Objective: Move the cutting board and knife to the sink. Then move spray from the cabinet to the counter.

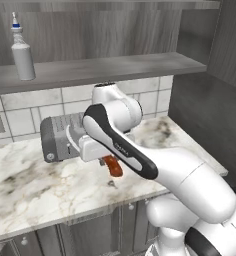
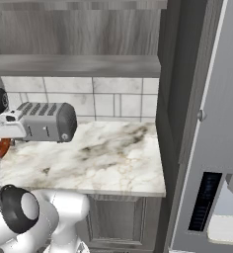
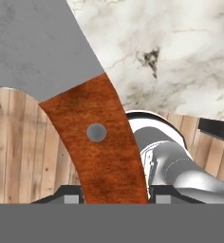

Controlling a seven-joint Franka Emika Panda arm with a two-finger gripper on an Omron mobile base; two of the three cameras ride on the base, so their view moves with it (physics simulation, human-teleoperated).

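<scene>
knife [image 3: 97, 142] | clamped by handle in gripper [image 3: 115, 193] | light, stiff, blade sharp | hold at handle, above counter [image 1: 35, 190]

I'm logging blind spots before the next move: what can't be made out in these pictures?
- Knife blade tip: cut off by the hand view's top edge.
- Knife in left base view: just a bit of handle; the arm hides the rest.
- Spray: label too small.
- Cutting board: not in any view.
</scene>
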